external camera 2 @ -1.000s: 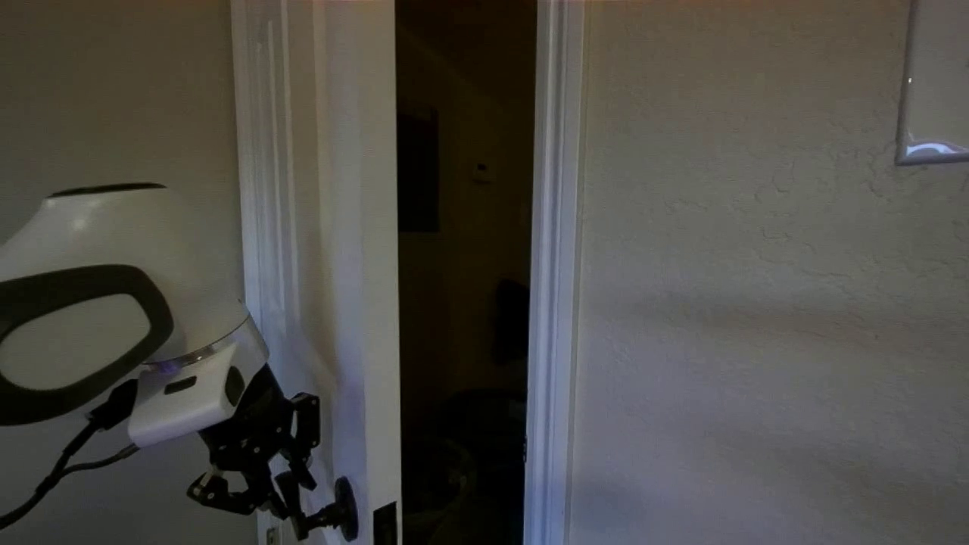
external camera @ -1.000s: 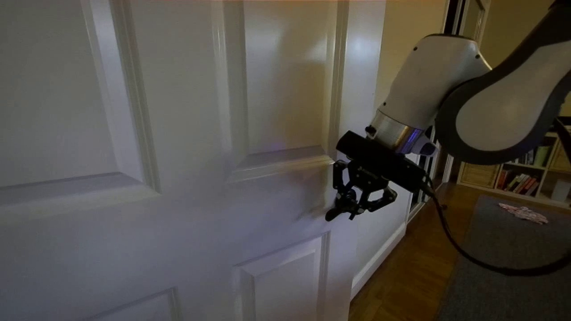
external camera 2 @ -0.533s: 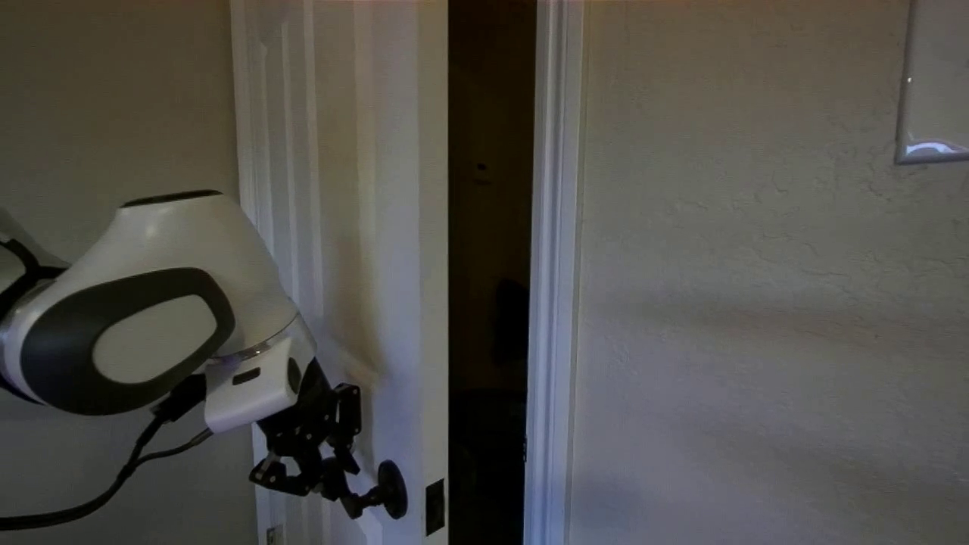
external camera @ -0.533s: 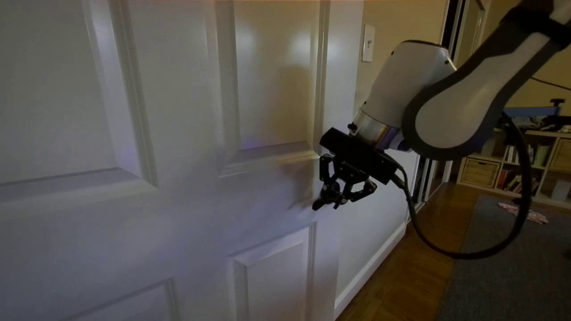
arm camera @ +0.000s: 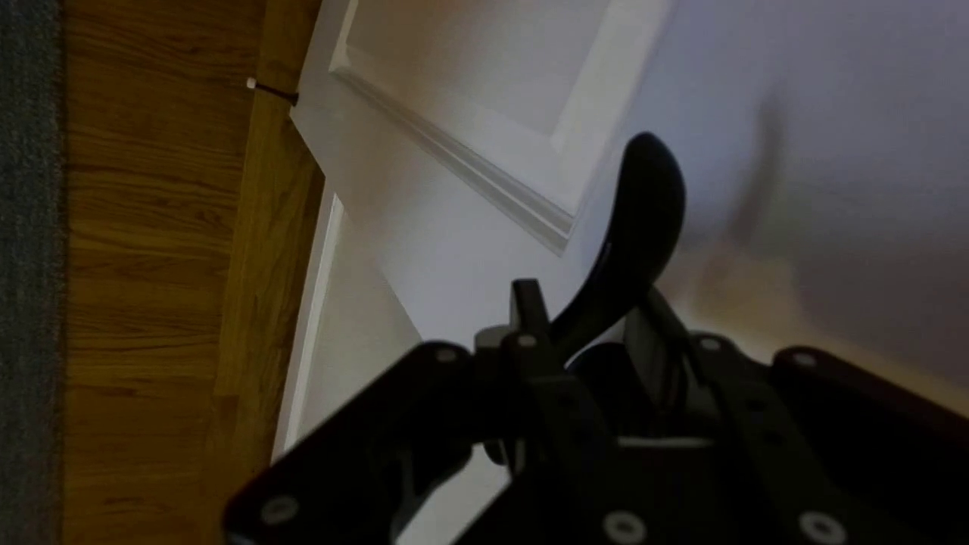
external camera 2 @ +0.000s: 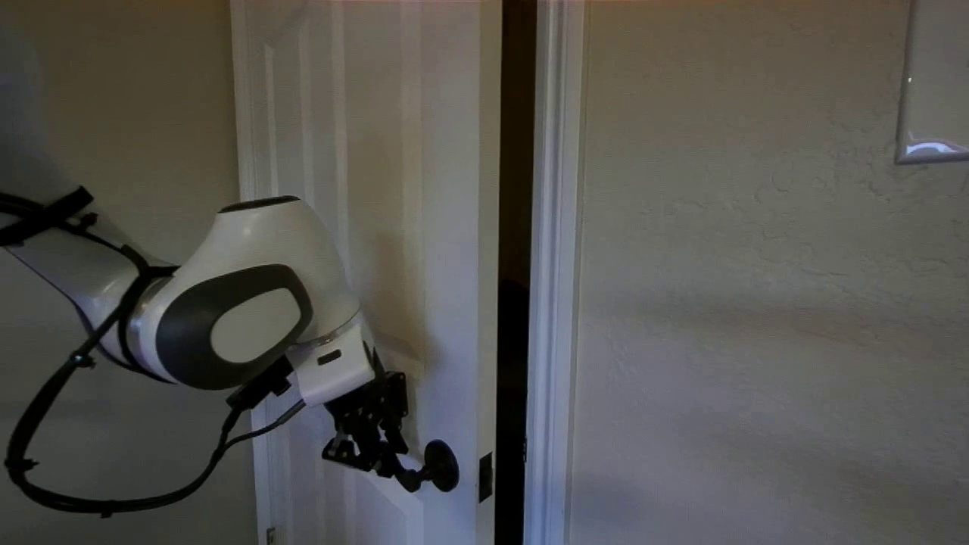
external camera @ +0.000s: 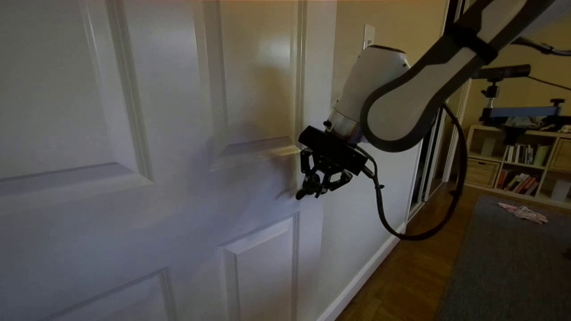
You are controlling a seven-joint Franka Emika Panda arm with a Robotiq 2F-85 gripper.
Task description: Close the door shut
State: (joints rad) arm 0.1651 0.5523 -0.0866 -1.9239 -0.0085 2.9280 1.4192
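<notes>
Swung the large glossy white panelled door (external camera 2: 424, 189) closer to the white moulded door frame (external camera 2: 556, 272) than a second ago, leaving only a narrow dark vertical gap (external camera 2: 515, 189) between them. Grasping the small black curved lever handle (arm camera: 643, 197) with the black two-fingered end effector (arm camera: 596, 312), clenched from both sides. Gripped there, near the free edge, probably for leverage and a controlled swing. Not fully closed yet; likely needs more pushing the same way.
</notes>
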